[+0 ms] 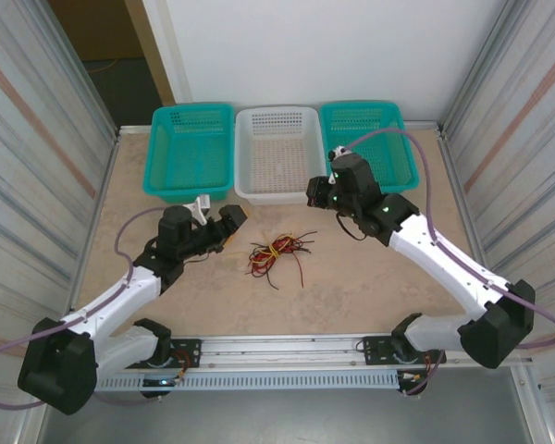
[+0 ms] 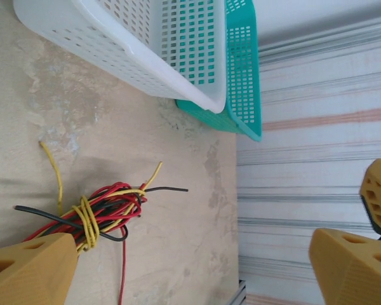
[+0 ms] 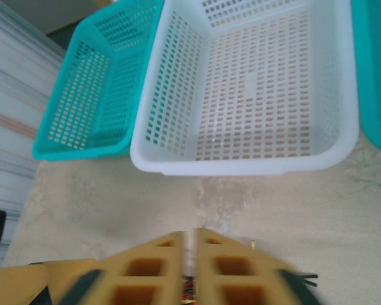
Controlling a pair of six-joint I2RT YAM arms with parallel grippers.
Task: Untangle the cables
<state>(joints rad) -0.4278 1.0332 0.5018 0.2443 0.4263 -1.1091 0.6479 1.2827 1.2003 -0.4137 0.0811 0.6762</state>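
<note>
One tangle: the thin red, black and pale yellow cables (image 1: pixel 276 252) sat as a single knot in the middle of the beige mottled desk (image 1: pixel 351 287). It was near of the white perforated plastic basket (image 1: pixel 276 193) and between your two grippers.

Your left gripper (image 1: pixel 228 228) was spread wide just left of the knot, holding nothing. Your right gripper (image 1: pixel 316 192) hung to the right and far of the knot, fingers pressed almost together with only a slit. I saw nothing pinched.

Handling, my read: very light, limp, and thin enough to slip out of those fat pads. No stiffness, so you could only pull, not push. A yellow strand (image 2: pixel 86 219) looped round the middle like a tie, and tugging there would likely tighten it. Better holds were the loose yellow tail (image 2: pixel 53 166) or the free black end (image 2: pixel 175 189), with one gripper anchoring the knot.

Counts:
- One knot, three colours: several red strands, at least one black, at least one yellow. I couldn't count inside the knot.
- Three baskets: the white one, the left teal perforated plastic basket (image 1: pixel 192 185) and the right teal perforated plastic basket (image 1: pixel 365 108).
- Two grippers.
</note>
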